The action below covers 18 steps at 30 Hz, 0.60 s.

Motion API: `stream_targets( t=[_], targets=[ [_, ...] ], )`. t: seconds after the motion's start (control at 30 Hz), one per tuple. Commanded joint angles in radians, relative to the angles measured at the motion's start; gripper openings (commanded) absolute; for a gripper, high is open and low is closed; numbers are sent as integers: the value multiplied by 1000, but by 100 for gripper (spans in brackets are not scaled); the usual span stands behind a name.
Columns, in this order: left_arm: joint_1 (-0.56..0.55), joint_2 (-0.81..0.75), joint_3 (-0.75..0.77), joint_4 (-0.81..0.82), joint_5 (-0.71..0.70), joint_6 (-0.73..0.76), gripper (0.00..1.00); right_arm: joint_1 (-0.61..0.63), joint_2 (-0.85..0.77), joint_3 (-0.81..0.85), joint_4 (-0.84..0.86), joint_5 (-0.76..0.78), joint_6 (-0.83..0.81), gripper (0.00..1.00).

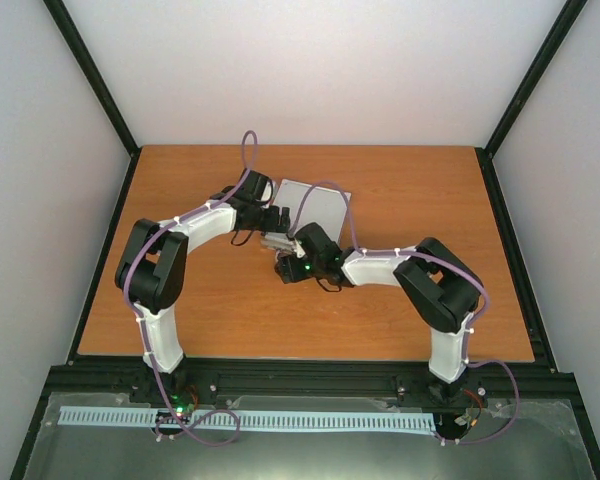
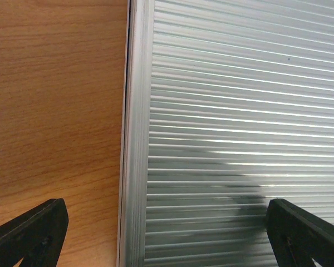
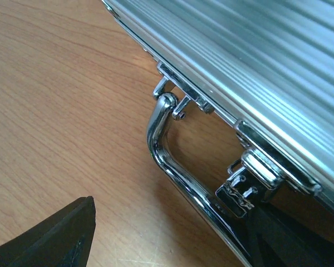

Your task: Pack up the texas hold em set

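I see the case (image 1: 315,205) closed on the table (image 1: 230,310); left gripper (image 2: 164,222) gapes empty over its edge, right gripper (image 3: 178,228), parted, straddles the handle (image 3: 158,139), gripping nothing.

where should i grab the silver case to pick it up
Probably the chrome handle on the silver case, coming from its near edge, where the right end effector is. The handle is a slim bar with a gap behind it; the ribbed lid is broad and flat, nothing to pinch.
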Motion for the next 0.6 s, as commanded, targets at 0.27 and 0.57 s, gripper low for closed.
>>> stream_targets(
  t=[0.27, 0.57],
  targets=[
    [-4, 66, -74, -66, -34, 9, 100, 9, -143, -188, 303, -183, 0, 75],
    [-4, 71, -74, -63, -35, 9, 100, 9, -142, -211, 357, -334, -26, 74]
  ],
)
